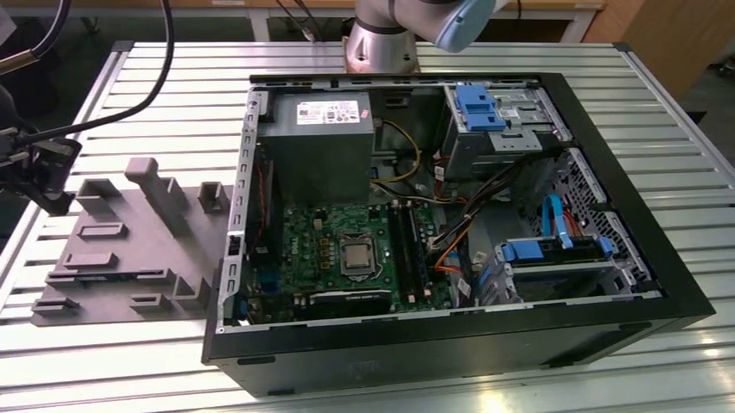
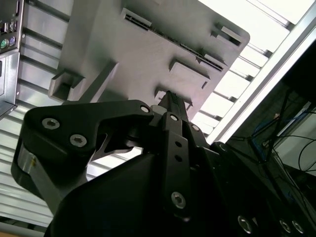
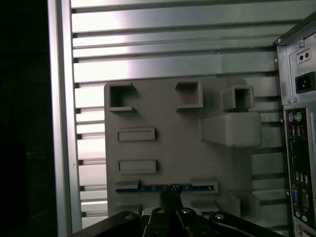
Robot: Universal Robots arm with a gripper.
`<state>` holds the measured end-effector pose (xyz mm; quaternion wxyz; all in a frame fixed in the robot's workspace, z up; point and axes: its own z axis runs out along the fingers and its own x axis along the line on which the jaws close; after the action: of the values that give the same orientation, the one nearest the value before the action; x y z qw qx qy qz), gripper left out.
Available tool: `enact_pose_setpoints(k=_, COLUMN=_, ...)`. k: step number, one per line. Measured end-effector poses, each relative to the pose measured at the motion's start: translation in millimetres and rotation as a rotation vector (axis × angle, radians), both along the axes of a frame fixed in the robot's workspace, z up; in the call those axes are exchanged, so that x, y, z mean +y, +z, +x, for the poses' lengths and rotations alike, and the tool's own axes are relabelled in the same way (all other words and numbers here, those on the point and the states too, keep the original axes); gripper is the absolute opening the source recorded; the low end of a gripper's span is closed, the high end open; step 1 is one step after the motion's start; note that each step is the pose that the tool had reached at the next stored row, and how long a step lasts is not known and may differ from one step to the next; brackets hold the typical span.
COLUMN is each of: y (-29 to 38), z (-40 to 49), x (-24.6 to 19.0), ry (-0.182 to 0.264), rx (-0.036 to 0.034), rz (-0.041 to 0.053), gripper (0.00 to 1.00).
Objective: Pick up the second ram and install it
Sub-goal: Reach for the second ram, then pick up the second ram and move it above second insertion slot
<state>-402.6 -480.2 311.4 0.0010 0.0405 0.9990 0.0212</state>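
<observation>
overhead light is glaring off the slatted table (image 3: 173,29) in both wrist views, washing slats white; the computer case (image 1: 460,353) interior is sitting in shadow.

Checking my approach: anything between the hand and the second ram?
Nothing: in the first wrist view the hand is high above the second ram in the grey holder.

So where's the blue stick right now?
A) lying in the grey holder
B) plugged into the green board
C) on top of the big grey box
A: in the first wrist view the blue ram lies in a slot of the grey holder, with the hand high above its middle.
</observation>
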Motion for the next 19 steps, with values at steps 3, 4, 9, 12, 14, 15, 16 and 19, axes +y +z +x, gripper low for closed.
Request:
enact_pose_setpoints(k=3, y=-1.7, z=0.0, x=-1.4, ry=0.0, rx=0.0001, rz=0.0, gripper=0.11)
enact_pose_setpoints(k=4, y=-2.2, z=0.0, x=-1.8, ry=0.0, rx=0.0001, rz=0.0001, gripper=0.11)
enact_pose_setpoints(k=9, y=-2.8, z=0.0, x=-2.0, ry=0.0, rx=0.0002, rz=0.0, gripper=0.11)
enact_pose_setpoints(k=12, y=-2.8, z=0.0, x=-2.0, ry=0.0, rx=0.0002, rz=0.0, gripper=0.11)
enact_pose_setpoints(k=14, y=-2.8, z=0.0, x=-1.9, ry=0.0, rx=0.0002, rz=0.0, gripper=0.11)
enact_pose_setpoints(k=15, y=-2.8, z=0.0, x=-1.9, ry=0.0, rx=0.0002, rz=0.0, gripper=0.11)
enact_pose_setpoints(k=16, y=-2.9, z=0.0, x=-1.9, ry=0.0, rx=0.0002, rz=0.0, gripper=0.11)
enact_pose_setpoints(k=19, y=-2.9, z=0.0, x=-1.9, ry=0.001, rx=0.0002, rz=0.0, gripper=0.11)
